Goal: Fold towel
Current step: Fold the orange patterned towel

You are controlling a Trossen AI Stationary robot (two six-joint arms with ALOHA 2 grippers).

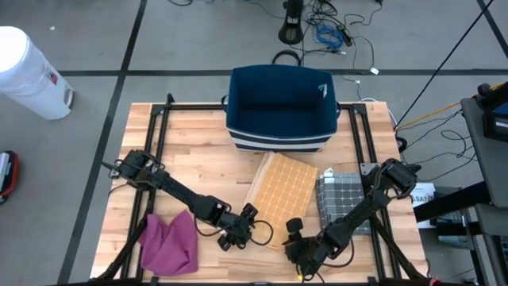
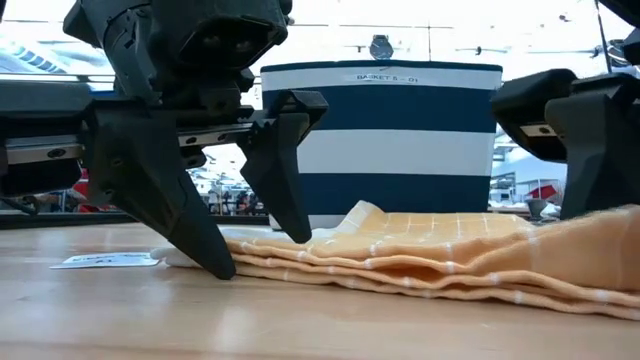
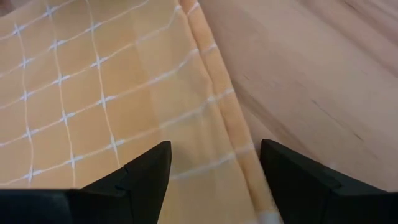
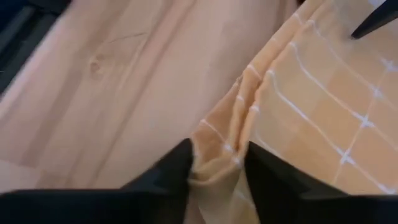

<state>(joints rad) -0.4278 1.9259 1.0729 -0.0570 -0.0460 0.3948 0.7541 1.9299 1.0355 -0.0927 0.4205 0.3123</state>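
- Towel [image 1: 282, 191], an orange-yellow cloth with a white grid, is lying folded into a narrow stack of layers on the wooden table [image 1: 198, 143], just in front of the navy and white basket [image 1: 278, 107].
- Right gripper [image 4: 217, 163] is pinching the towel's near corner, its fingers [image 4: 165, 174] closing on a bunched ridge of layers, as the right wrist view shows.
- Left gripper [image 3: 214, 171] is standing partly open at the towel's other near corner, one finger [image 3: 146, 171] over the cloth and the other beyond its hemmed edge, holding nothing.
- Folding is looking partly done: the low view shows several layers stacked at the near edge, so at least one fold seems to be in place.
- Remaining work, by this reading, is a further fold, with the left side not yet gripped.
- Elsewhere on the table, a magenta cloth [image 1: 171, 242] is sitting near the left corner and a grey checked cloth [image 1: 341, 195] is lying just beside the towel.
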